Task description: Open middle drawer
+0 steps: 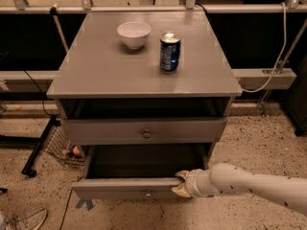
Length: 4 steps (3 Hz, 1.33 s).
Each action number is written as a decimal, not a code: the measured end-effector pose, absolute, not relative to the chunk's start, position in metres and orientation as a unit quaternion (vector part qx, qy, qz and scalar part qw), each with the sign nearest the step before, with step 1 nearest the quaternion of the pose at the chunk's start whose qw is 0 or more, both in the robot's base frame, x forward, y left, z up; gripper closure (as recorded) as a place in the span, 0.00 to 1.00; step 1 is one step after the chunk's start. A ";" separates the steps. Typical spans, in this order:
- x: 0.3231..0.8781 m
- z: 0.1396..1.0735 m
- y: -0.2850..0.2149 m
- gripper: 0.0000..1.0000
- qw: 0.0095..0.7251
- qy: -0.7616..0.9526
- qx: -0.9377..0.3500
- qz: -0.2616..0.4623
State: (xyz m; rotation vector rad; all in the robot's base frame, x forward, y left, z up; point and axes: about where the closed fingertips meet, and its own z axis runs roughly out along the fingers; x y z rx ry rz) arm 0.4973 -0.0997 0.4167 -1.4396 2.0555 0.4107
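The middle drawer [120, 189] is a wide, shallow grey drawer with a small round knob. It stands pulled out toward me from the grey cabinet [96, 73], and its dark inside shows behind the front. My gripper [181, 184] sits at the right end of the drawer front's top edge, touching it. My white arm [249, 186] reaches in from the lower right. Above it, another grey drawer front [105, 130] with a round knob sits further back. Any front below the pulled-out drawer is hidden.
A white bowl [134, 34] and a blue soda can [170, 51] stand on the cabinet top. A black stand leg [41, 145] and a wire basket [61, 145] lie on the speckled floor at the left. A white cable [283, 47] hangs at the right.
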 end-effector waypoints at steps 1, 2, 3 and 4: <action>0.456 0.415 -0.098 1.00 0.297 0.778 -0.529 0.164; 0.457 0.419 -0.098 1.00 0.297 0.778 -0.529 0.164; 0.457 0.419 -0.098 1.00 0.297 0.778 -0.529 0.164; 0.422 0.418 -0.097 1.00 0.297 0.783 -0.519 0.172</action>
